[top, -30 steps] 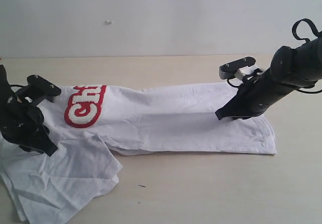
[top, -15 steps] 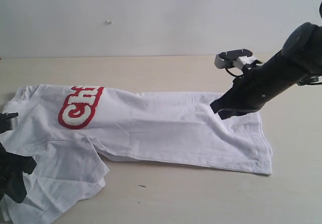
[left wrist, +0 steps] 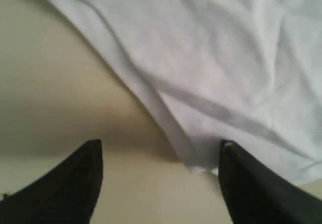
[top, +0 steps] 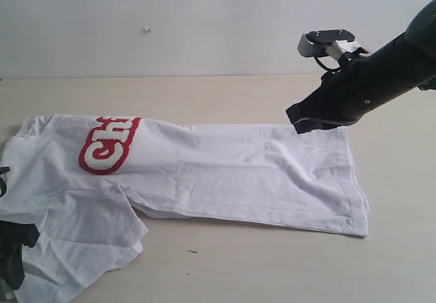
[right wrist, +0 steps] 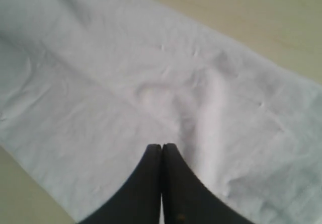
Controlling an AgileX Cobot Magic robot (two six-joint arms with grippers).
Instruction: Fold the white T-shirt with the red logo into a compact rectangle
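Most of the red logo (top: 109, 144) hides under a fold of the white T-shirt (top: 225, 170) on the table (top: 259, 262); my left gripper (left wrist: 160, 147), largely cut off, gapes wide, right gripper (right wrist: 162, 147) pinched together, empty

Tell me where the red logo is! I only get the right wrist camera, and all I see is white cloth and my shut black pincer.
Observer: The long red logo patch with fluffy white letters sits at the far left end of the white short-sleeved cotton T-shirt in the exterior view. Only "Ch" shows.
Operator: What's my other pincer doing?
Observer: The left black pincer is open and empty, over the shirt's edge and the pale beige tabletop.
Operator: Is the shirt folded at all?
Observer: Partly. It lies as a long band, with a loose flap sticking out at the lower left of the exterior view.
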